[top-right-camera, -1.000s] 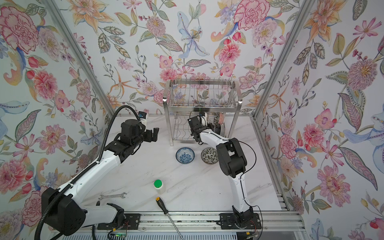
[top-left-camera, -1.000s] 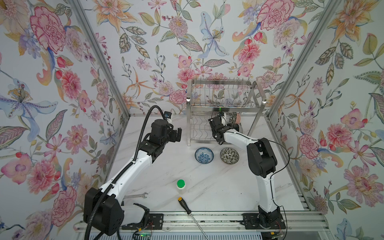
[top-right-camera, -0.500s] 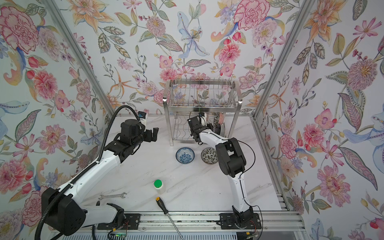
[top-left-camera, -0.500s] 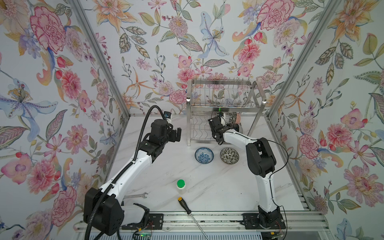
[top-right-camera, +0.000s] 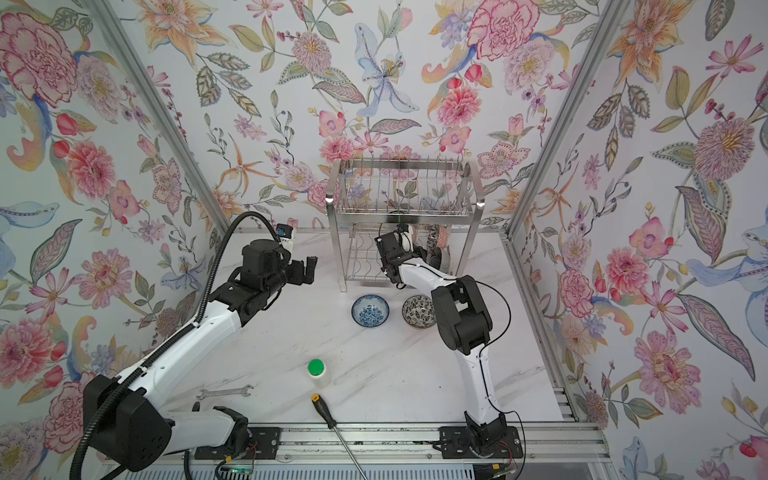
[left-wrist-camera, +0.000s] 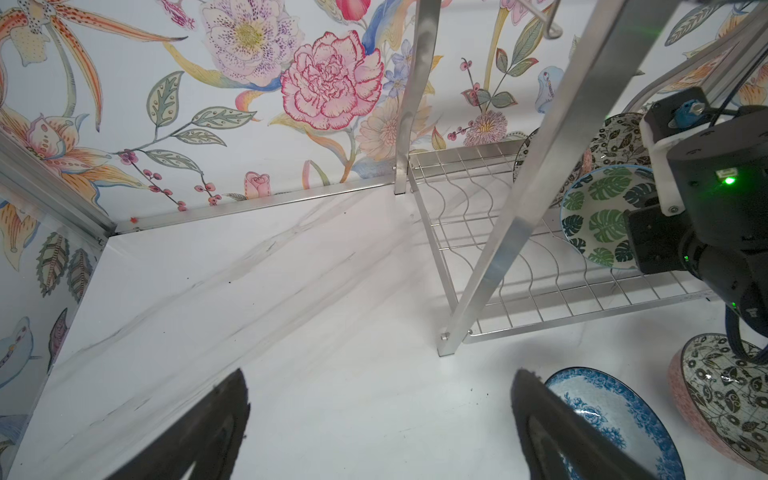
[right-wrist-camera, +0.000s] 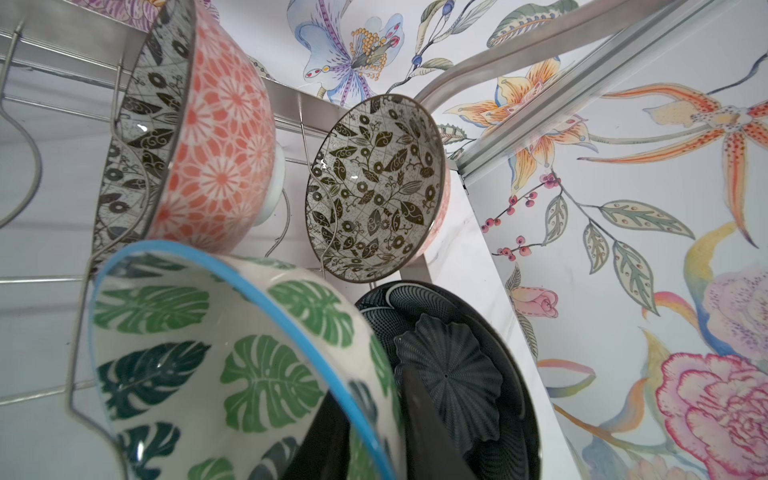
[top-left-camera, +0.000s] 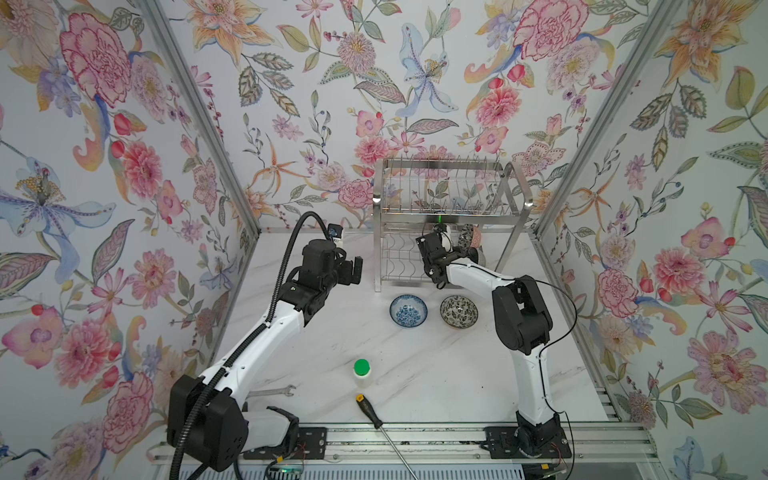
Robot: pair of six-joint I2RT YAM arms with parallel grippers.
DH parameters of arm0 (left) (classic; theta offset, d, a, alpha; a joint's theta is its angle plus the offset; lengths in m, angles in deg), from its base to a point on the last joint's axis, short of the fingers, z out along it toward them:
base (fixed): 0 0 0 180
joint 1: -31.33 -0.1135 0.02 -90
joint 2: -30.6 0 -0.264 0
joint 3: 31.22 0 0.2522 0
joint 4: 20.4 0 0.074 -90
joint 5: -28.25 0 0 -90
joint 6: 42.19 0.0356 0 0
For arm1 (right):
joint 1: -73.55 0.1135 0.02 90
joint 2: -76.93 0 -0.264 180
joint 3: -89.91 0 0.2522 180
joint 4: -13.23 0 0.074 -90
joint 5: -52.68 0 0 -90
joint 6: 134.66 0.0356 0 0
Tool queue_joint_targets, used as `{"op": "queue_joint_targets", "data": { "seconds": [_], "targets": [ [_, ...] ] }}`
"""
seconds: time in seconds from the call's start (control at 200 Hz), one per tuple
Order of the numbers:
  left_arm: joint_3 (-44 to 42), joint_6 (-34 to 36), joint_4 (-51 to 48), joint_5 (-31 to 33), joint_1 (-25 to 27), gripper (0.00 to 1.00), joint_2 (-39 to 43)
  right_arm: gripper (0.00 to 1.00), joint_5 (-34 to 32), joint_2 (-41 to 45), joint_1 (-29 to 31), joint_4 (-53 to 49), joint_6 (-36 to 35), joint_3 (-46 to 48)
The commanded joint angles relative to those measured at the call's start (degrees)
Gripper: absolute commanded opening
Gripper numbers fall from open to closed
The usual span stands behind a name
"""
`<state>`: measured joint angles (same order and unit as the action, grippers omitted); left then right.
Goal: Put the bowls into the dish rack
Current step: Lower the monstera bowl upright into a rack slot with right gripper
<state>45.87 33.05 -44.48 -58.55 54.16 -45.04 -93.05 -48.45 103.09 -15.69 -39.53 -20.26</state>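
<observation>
The white marble desk (top-left-camera: pixel 436 374) is the biggest thing, and a metal rail hides its front edge. At the back stands the dish rack (top-left-camera: pixel 451 210). In both top views the right arm covers much of the lower wavy shelf, so the load there is hard to make out from above.

The left arm is raised over the desk, left of the rack. The left claw (top-left-camera: pixel 353 270) is released, with fingers far apart and nothing between them. The left wrist view cuts them off at its border.

The right arm reaches under the upper tier, which leaves the right claw (right-wrist-camera: pixel 370 399) partly in sight from above. In the right wrist view its dark fingers stand on both sides of the blue rim of the green leaf bowl (right-wrist-camera: pixel 216 365), one inside and one outside. Whether they press the rim or are loose, I cannot tell.

This bowl is tilted over the lower shelf. Beyond it, standing on edge in the shelf, are the pink-sided bowl (right-wrist-camera: pixel 216 137), the black-and-white shelf bowl (right-wrist-camera: pixel 374 187) and the dark navy bowl (right-wrist-camera: pixel 453 374), which a finger partly covers.

Two bowls sit upright on the desk in front of the rack, near each other: the blue floral bowl (top-left-camera: pixel 408 311) and the black-and-white desk bowl (top-left-camera: pixel 459 311). The left wrist view cuts both off.

Nearer the front lie a screwdriver (top-left-camera: pixel 370 411), whose shaft crosses the rail, and a wrench (top-left-camera: pixel 274 391) with one end behind the left arm. A small bottle (top-left-camera: pixel 362 372) with a green cap stands there too.
</observation>
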Motion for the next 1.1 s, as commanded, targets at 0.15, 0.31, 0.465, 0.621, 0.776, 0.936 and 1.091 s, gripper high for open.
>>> {"op": "queue_joint_targets", "data": {
  "seconds": [0.15, 0.31, 0.465, 0.621, 0.776, 0.936, 1.091],
  "targets": [
    [-0.7, -0.3, 0.0, -0.8, -0.5, 0.99, 0.7, 0.24, 2.1, -0.1, -0.2, 0.8, -0.5, -1.6],
    [-0.8, -0.3, 0.0, -0.8, -0.5, 0.99, 0.7, 0.24, 3.8, 0.5, 0.3, 2.9, -1.8, -1.1],
    [-0.8, -0.2, 0.0, -0.7, -0.6, 0.99, 0.6, 0.25, 5.2, 0.6, 0.8, 3.6, -2.8, -1.2],
    [-0.8, -0.2, 0.0, -0.8, -0.7, 0.99, 0.5, 0.29, 6.3, 0.8, 0.9, 3.7, -3.0, -1.2],
    [-0.7, -0.2, 0.0, -0.8, -0.7, 0.99, 0.4, 0.33, 7.0, 1.1, 1.1, 3.7, -3.0, -1.1],
    [-0.4, -0.3, 0.2, -1.1, -0.7, 0.99, 0.1, 0.37, 7.7, 1.3, 1.4, 3.7, -3.1, -1.1],
    [-0.1, -0.2, 0.3, -1.3, -0.6, 0.99, -0.2, 0.41, 7.7, 1.6, 1.5, 3.6, -3.3, -1.2]
  ]
}}
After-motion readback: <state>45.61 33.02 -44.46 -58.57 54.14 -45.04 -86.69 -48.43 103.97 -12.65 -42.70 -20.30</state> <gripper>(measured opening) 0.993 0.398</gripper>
